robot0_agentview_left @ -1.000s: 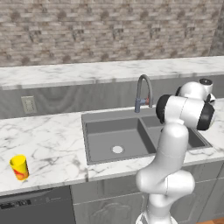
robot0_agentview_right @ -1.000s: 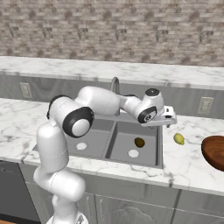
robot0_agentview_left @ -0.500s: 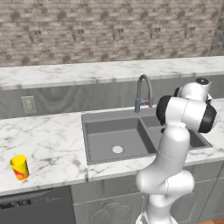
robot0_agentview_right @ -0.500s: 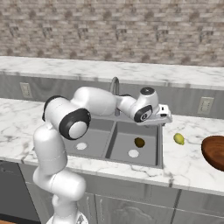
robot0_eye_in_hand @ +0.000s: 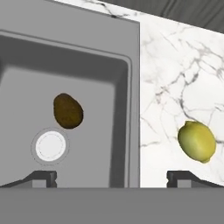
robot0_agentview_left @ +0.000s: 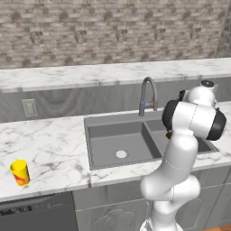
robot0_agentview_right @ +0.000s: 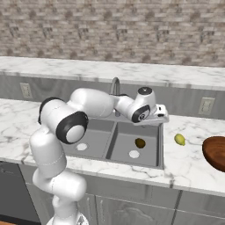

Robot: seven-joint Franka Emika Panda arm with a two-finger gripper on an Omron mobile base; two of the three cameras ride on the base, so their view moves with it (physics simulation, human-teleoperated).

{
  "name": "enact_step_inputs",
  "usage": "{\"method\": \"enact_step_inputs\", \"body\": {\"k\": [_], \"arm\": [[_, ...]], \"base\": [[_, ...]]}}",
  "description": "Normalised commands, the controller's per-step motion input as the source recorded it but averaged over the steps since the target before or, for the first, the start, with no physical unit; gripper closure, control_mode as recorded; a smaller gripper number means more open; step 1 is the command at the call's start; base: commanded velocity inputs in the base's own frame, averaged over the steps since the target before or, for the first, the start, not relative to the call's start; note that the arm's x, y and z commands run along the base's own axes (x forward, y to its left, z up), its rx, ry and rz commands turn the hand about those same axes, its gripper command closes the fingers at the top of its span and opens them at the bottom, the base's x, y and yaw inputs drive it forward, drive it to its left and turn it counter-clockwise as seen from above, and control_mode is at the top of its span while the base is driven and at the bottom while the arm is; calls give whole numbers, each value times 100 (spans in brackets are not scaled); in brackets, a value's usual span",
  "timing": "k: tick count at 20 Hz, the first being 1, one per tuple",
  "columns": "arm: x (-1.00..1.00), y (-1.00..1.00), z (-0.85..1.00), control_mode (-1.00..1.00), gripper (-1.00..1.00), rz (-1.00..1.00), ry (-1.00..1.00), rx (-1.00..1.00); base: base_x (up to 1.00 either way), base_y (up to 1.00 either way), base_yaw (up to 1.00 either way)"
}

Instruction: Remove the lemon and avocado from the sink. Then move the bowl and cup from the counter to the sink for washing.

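We find the lemon (robot0_agentview_right: 179, 139) lying on the marble worktop (robot0_agentview_right: 189, 160), just beside the right rim of the sink (robot0_agentview_right: 159, 149) and clear of the basin; the hand view shows it (robot0_eye_in_hand: 197, 141) resting on the stone next to the sink wall. The avocado (robot0_agentview_right: 140, 143) sits on the floor of the right basin, close beside the white round drain (robot0_agentview_right: 134, 154), and in the hand view we see it (robot0_eye_in_hand: 68, 110) just above that drain (robot0_eye_in_hand: 50, 146). The reddish-brown bowl (robot0_agentview_right: 215, 151) stands on the worktop to the right of the lemon, cut off by the frame edge. Far on the other side, the yellow cup (robot0_agentview_left: 20, 173) stands upright near the front edge of the worktop (robot0_agentview_left: 49, 149), well apart from the sink (robot0_agentview_left: 119, 144). Our claw (robot0_agentview_right: 160, 115) hangs above the right basin's far right corner, jaws spread wide and released, holding nothing; its two tips (robot0_eye_in_hand: 112, 177) straddle the sink rim. The curved faucet (robot0_agentview_left: 148, 94) rises behind the divider.
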Motion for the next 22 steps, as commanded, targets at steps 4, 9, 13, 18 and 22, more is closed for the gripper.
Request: {"method": "enact_step_inputs", "body": {"k": [4,9,13,18,22], "arm": [[-6,15,0,-100,-100,1,0,10],[-2,16,0,-100,-100,1,0,9],[0,13,0,-100,-100,1,0,1],[2,14,-1,-100,-100,0,0,0],[1,10,-1,-100,-100,0,0,1]], "base": [[0,0,0],[0,0,0],[0,0,0],[0,0,0],[0,0,0]]}}
